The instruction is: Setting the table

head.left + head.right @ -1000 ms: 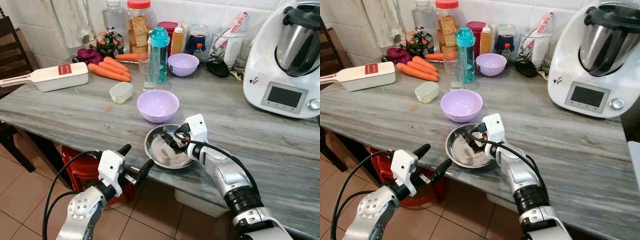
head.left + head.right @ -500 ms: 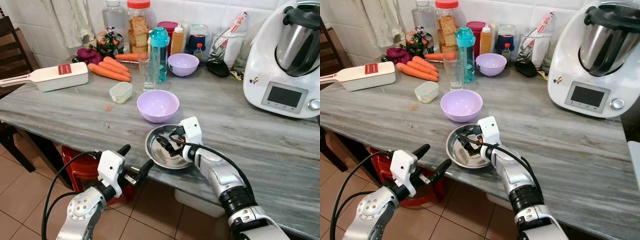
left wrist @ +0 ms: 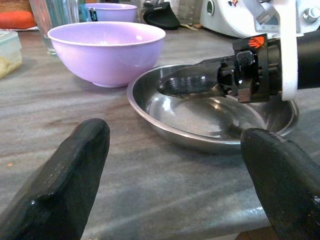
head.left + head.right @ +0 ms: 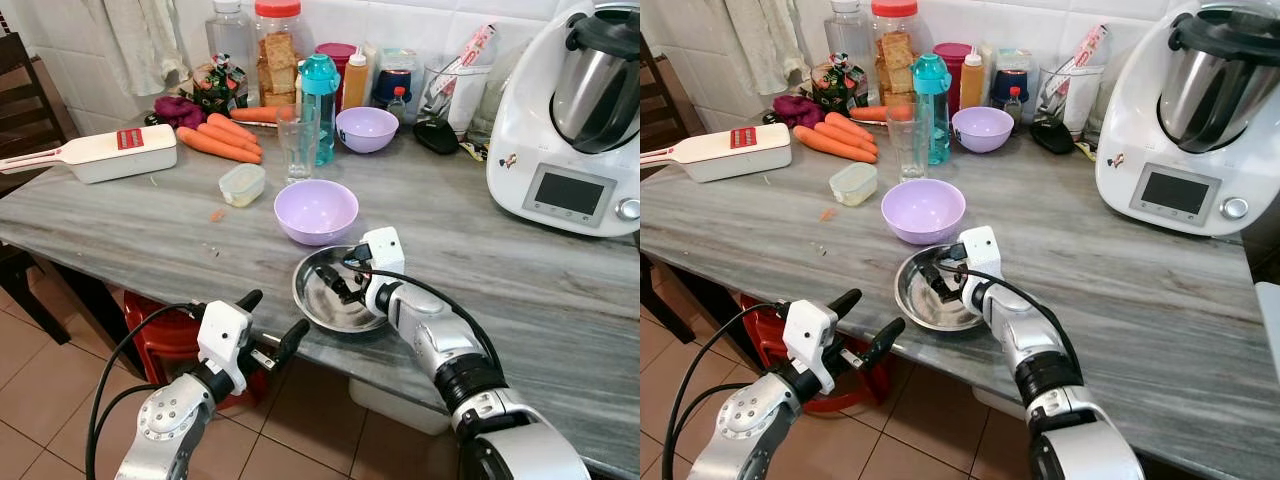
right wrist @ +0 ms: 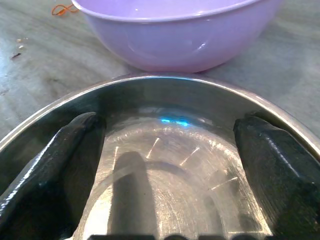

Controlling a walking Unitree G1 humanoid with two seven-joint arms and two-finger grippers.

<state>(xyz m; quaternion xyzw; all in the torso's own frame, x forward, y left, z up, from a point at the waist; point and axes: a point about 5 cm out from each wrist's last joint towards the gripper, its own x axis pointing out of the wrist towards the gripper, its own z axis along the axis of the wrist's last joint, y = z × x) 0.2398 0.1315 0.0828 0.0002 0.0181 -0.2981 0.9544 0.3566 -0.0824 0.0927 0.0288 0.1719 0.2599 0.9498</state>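
Steel bowl [image 4: 330, 300] at the counter edge [image 4: 150, 268], just before the lilac bowl [image 4: 316, 209].
Right gripper [image 4: 335, 283] spread inside it, grasping nothing; left gripper [image 4: 272, 322] spread, hovering near that edge.

A long grey stone-look counter [image 4: 520, 290] runs along the tiled wall; near its front edge sits a steel dish [image 4: 330, 300], with a lilac bowl [image 4: 316, 210] just behind it; further back stand a small lidded tub [image 4: 241, 184], a clear glass [image 4: 297, 146], a teal bottle [image 4: 320, 100] and a second lilac bowl [image 4: 366, 128]; carrots [image 4: 218, 140] and a white slicer [image 4: 100, 153] lie to the left; a large white kitchen machine [image 4: 570, 120] occupies the right end; jars and bottles crowd the wall.
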